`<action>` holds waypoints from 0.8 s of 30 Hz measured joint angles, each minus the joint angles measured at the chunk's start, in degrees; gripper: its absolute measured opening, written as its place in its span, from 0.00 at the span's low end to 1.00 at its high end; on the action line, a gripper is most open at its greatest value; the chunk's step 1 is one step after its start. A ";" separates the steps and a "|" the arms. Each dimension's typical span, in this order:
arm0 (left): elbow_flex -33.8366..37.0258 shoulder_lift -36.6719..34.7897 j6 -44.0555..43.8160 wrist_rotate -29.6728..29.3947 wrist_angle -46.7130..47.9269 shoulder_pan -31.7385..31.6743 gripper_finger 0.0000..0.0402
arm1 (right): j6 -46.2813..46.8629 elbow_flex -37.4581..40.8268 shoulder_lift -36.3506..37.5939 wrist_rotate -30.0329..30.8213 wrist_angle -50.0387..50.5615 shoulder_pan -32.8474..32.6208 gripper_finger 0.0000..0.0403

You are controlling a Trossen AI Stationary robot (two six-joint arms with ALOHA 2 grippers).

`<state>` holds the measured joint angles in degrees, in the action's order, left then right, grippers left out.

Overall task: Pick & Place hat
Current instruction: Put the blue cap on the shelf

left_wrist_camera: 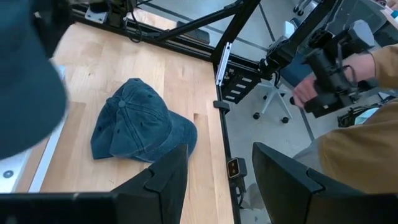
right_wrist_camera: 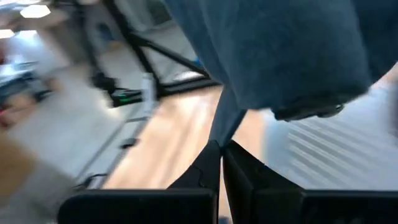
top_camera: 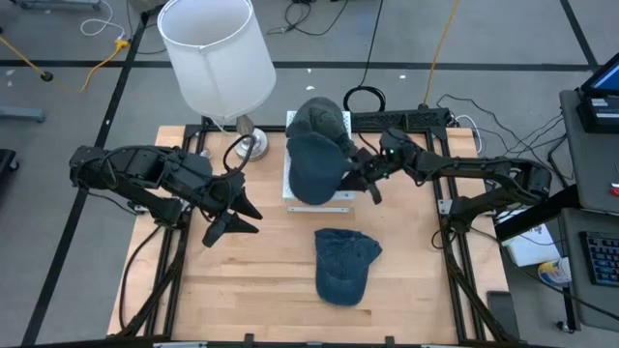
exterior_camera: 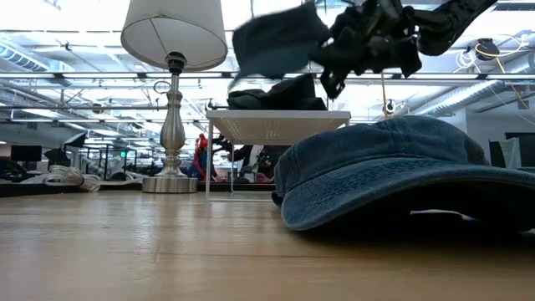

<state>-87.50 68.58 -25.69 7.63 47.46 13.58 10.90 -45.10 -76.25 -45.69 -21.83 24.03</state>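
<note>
Gripping: right gripper point(top_camera: 366, 180) has its jaws clamped on the strap edge of a dark blue cap point(top_camera: 314, 166), so the cap hangs free above the white rack point(top_camera: 334, 197).
Rack load: a grey cap point(top_camera: 319, 118) sits at the rack's 12 o'clock end.
Waiting hat: a denim cap point(top_camera: 345, 264) lies on the wooden table point(top_camera: 261, 290), at 6 o'clock from the rack.
Left gripper point(top_camera: 232, 215): jaws apart, idle at 9 o'clock of the rack.
Low view only: the held cap's clearance over the rack.
Left wrist view only: a person's hand point(left_wrist_camera: 306, 92) off-table.
</note>
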 joint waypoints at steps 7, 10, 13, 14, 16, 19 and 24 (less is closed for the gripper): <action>0.00 0.00 -0.38 -0.09 -0.09 0.00 0.46 | 0.47 0.00 -0.17 -10.33 -3.15 1.17 0.00; 0.00 0.00 -0.61 -0.10 -0.84 0.00 0.46 | 1.04 0.06 -0.55 -12.80 -2.44 2.61 0.00; 0.00 0.00 -1.50 -0.15 -1.32 0.00 0.46 | 4.52 0.04 -0.66 -14.32 -3.47 4.33 0.00; 0.00 0.00 -1.61 -0.15 -1.29 0.00 0.46 | 6.61 0.04 -0.99 -15.31 -3.64 4.94 0.00; 0.00 0.00 -1.68 -0.17 -1.31 0.00 0.46 | 10.80 0.04 -1.46 -17.88 -3.34 6.30 0.00; 0.00 0.00 -1.88 -0.20 -1.31 -0.02 0.46 | 14.82 0.04 -2.02 -20.57 -3.73 7.46 0.00; 0.00 0.02 -1.88 -0.97 -1.36 -0.07 0.46 | 17.14 0.04 -3.39 -20.63 -3.93 8.29 0.00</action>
<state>-87.50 68.60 -27.57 6.66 46.11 13.52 28.04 -45.06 -79.64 -66.32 -25.77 32.32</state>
